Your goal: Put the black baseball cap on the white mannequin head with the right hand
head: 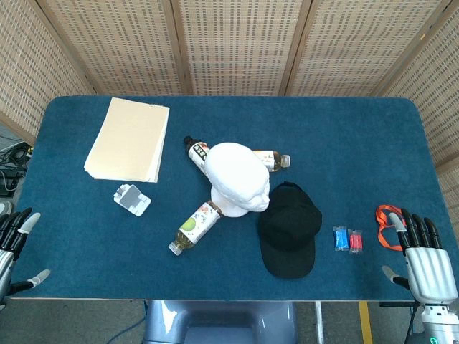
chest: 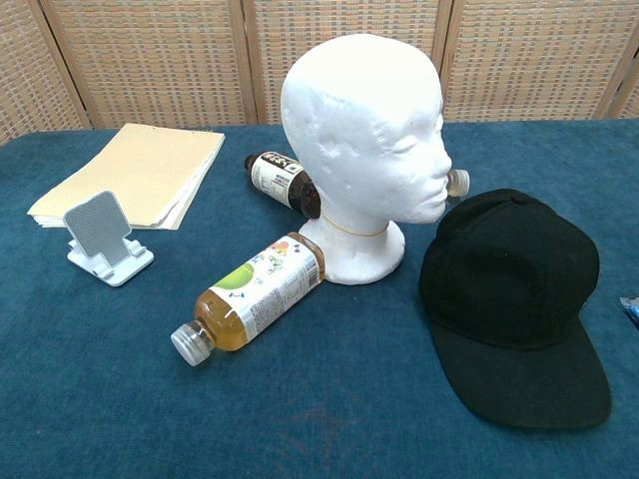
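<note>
The black baseball cap (head: 289, 228) (chest: 511, 292) lies flat on the blue table, brim toward the front edge, just right of the white mannequin head (head: 238, 178) (chest: 362, 130). The head stands upright at mid-table and faces right, bare on top. My right hand (head: 426, 261) hovers over the table's front right corner, fingers spread and holding nothing, well right of the cap. Off the front left corner, my left hand (head: 12, 247) sits with fingers apart and empty. Neither hand shows in the chest view.
Three drink bottles lie around the head: one front left (head: 195, 227) (chest: 253, 296), one behind left (head: 196, 153) (chest: 282, 180), one behind right (head: 273, 160). A folder stack (head: 128, 140), a small white stand (head: 132, 199), blue and red packets (head: 347, 239) and an orange strap (head: 388, 221) also lie about.
</note>
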You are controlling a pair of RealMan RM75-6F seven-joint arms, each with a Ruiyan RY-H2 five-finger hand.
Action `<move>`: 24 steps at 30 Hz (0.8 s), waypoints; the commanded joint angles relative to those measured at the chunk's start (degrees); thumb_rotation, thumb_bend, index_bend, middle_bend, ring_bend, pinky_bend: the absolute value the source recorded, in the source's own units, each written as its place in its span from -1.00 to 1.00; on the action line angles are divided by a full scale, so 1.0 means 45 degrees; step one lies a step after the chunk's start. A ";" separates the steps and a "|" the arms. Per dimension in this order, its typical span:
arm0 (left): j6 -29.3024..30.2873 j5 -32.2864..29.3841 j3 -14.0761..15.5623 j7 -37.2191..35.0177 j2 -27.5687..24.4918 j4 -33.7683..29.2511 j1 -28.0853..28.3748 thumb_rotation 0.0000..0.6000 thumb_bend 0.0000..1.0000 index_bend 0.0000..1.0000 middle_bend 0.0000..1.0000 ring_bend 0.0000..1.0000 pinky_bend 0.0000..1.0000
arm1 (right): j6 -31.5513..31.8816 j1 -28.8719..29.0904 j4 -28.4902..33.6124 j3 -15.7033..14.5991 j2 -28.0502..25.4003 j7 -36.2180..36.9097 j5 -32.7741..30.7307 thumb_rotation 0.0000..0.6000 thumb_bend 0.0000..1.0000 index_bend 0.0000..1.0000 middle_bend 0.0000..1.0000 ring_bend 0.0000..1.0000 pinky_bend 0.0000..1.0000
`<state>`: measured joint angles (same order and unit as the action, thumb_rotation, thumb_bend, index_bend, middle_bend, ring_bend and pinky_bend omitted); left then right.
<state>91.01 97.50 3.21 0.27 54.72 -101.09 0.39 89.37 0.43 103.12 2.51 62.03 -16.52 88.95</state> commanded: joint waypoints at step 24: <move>-0.1041 -0.1000 -0.0304 0.0787 0.0314 -0.0229 0.0423 1.00 -1.00 -1.00 -1.00 -1.00 -1.00 | -0.3396 0.2752 -0.2944 -0.1632 0.0904 0.0983 0.4760 1.00 -1.00 -1.00 0.80 1.00 1.00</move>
<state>86.78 93.43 2.00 3.56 55.96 -102.07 2.06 77.52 9.97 92.62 -3.04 64.39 -13.80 107.32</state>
